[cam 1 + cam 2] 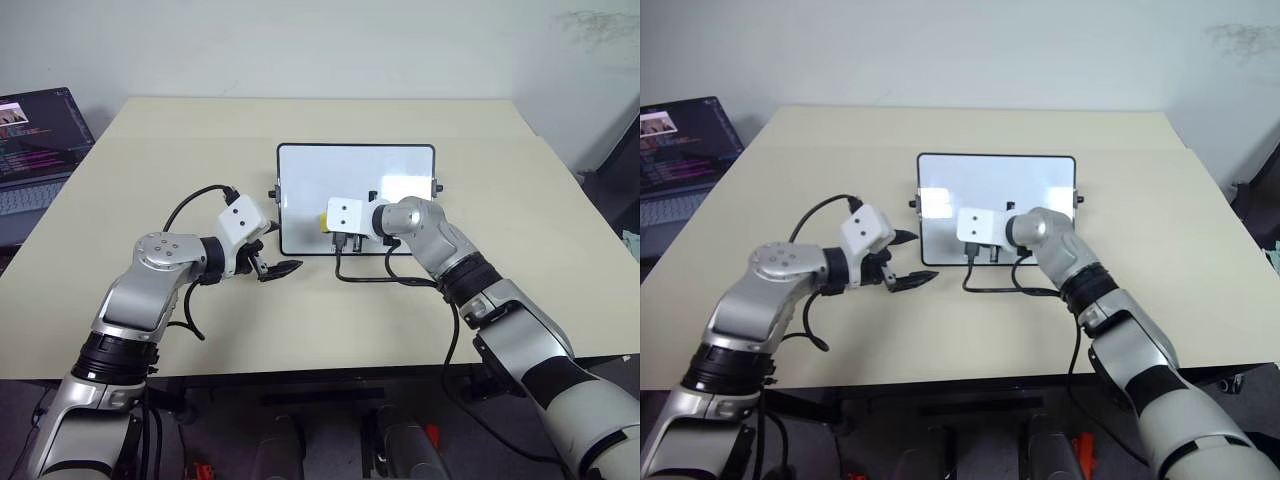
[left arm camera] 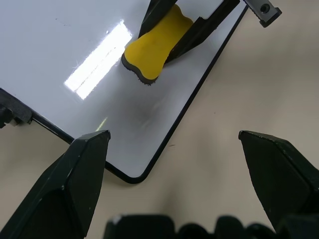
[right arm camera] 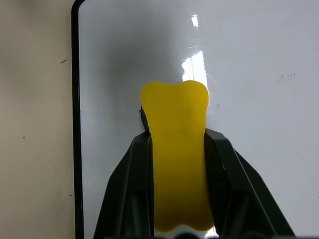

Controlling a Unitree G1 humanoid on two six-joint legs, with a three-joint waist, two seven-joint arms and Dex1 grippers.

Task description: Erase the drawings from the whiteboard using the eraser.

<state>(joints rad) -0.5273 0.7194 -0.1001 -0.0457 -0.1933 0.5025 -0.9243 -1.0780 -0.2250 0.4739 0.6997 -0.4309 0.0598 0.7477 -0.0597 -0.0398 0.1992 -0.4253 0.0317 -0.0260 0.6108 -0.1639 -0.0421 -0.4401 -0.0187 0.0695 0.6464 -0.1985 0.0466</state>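
Pale walls stand behind a beige table [image 1: 130, 180], and a laptop [image 1: 35, 135] with a lit screen sits off its far left corner. Near the middle of the table lies the whiteboard [image 1: 400, 165], a glossy white rectangle in a thin black frame with small dark knobs on its short sides. Ceiling light glares off its surface in bright streaks.

Over the board's near left part hangs the right gripper [image 3: 177, 149], its two black fingers pinching a yellow eraser [image 3: 175, 149] between them. In the right wrist view the eraser is waisted like a bone, its wider end reaching out beyond the fingertips over the white surface, close to the board's black edge. In the left wrist view a dark felt pad shows under the yellow body, lying against the board or just above it; contact cannot be told for certain. A black cable loops from the right wrist down onto the table in front of the board.

Just off the board's near left corner, over bare tabletop, hovers the left gripper [image 2: 174, 144]. Its fingers are spread wide with nothing between them, pointing toward the board's corner and the eraser.

As for the drawings, no blue marks can be made out on the board's visible surface; a few tiny dark specks dot the white in the right wrist view.
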